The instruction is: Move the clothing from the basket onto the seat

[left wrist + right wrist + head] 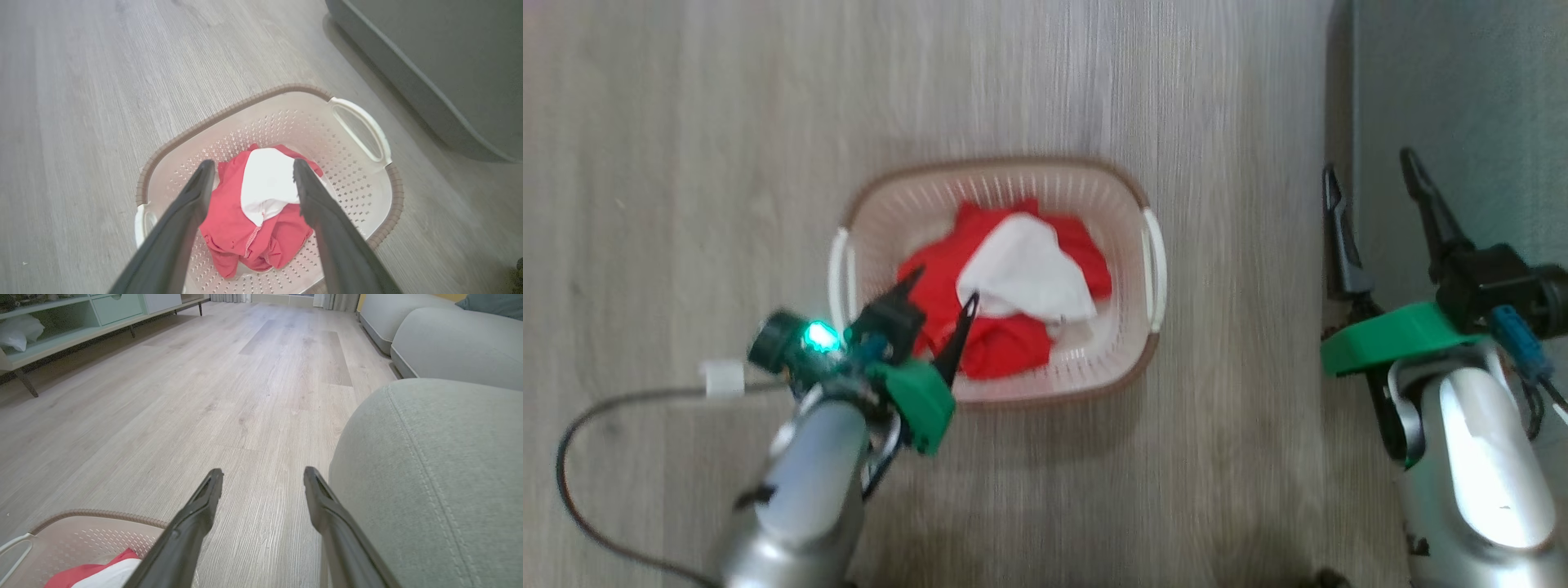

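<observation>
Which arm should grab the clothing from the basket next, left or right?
Left. The left gripper is open, fingers poised over the clothing in the basket. The right gripper, also open, sits beside the seat, away from the basket.

Silver forearms (817,478), green wrist brackets (916,398), dark tapered fingers (960,335), glowing teal light (821,336).

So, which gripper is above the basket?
The left gripper, open over the red clothing in the basket; the right gripper is off by the seat.
</observation>
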Motion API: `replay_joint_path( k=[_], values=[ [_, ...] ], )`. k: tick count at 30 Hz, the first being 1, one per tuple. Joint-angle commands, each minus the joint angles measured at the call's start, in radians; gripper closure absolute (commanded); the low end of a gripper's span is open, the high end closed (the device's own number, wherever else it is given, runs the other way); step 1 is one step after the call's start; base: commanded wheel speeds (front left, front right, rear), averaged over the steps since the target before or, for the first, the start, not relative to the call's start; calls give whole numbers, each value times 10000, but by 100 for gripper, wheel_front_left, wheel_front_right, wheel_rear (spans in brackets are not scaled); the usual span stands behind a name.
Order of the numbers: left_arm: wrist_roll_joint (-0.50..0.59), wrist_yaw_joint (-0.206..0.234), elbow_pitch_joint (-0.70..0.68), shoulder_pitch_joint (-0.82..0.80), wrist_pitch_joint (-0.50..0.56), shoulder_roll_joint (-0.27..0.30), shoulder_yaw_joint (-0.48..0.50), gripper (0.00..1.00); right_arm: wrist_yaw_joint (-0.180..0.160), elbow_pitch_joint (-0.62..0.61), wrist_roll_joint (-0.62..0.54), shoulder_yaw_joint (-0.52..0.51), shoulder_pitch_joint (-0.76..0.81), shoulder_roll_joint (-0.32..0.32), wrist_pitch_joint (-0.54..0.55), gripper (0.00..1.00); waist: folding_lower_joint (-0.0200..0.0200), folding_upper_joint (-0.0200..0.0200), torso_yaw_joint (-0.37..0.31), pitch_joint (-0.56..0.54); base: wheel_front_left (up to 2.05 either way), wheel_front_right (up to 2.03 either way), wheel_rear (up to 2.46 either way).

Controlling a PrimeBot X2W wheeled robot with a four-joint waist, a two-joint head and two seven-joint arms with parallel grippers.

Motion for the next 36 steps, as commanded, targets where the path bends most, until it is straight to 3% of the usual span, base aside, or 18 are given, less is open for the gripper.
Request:
replay_joint_path(
  k=[1, 16, 27, 32, 33, 34, 36],
  values=[
    [106, -10, -71, -264, -126, 197, 198, 0, 0, -436, -54, 291, -86, -16, -93, 0, -4, 0, -321, 1266, 0, 0, 0],
    [521, -228, 3356, -3472, -126, 715, -1069, 0, 0, -2360, -154, 1107, 35, -16, -93, 0, -4, 0, -1112, 3930, 0, 0, 0],
    [1213, 467, 5909, -5299, -118, 1022, -1784, 0, 0, -3089, -36, 1809, 216, -16, -93, 0, -4, 0, -1653, 4890, 0, 0, 0],
    [1097, 583, 6372, -5650, 147, 1071, -1794, 0, 0, -3228, 89, 1974, 391, -16, -93, 0, -4, 0, -1852, 5051, 0, 0, 0],
    [1057, 539, 6401, -5675, 242, 1067, -1791, 9, 0, -3231, 104, 1980, 401, -16, -93, 0, -4, 0, -1867, 5064, 0, 0, 0],
    [1007, 473, 6424, -5695, 347, 1062, -1781, 96, 0, -3230, 121, 1990, 405, -16, -93, 0, -4, 0, -1877, 5075, 0, 0, 0],
    [974, 433, 6440, -5720, 407, 1069, -1783, 100, 0, -3225, 140, 1999, 400, -16, -93, 0, -4, 0, -1885, 5086, 0, 0, 0]
  ],
)
